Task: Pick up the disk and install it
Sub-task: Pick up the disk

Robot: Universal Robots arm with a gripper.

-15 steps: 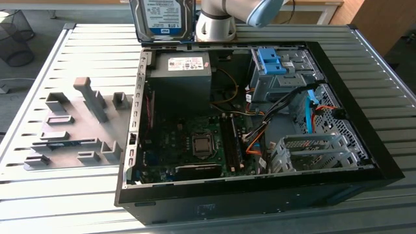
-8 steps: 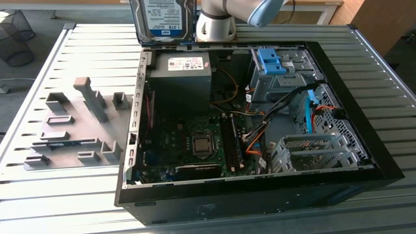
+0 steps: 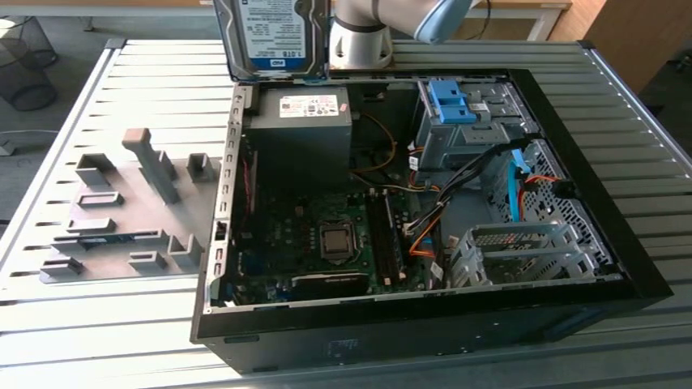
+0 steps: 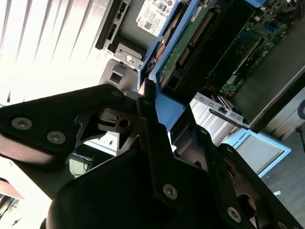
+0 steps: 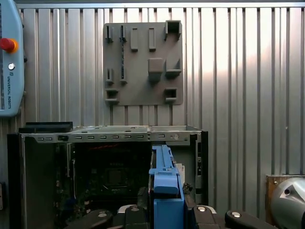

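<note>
Starting from the exterior view's left: a wire basket sits off the far corner of the slatted metal table. A grey fixture plate with little upright blocks lies on the table just beside the open PC case. The disk hangs upright in the air over the case's back edge, label facing the camera and blue rails down both sides. It's right above the power supply and clear of everything inside the case. In front of the power supply is the motherboard. Toward the exterior view's right, the blue brackets sit on top of the grey drive bay. A silver perforated cage stands near the case's front corner. The arm has its base behind the case.

In the second wrist view the gripper is clamped on the disk. The black fingers squeeze the blue rail from both sides, and the drive's green circuit board side faces this camera.

In the first wrist view there's a teach pendant with a red button, and the fixture plate lies beyond the case. The gripper pinches the disk, seen edge-on over the open case.
</note>
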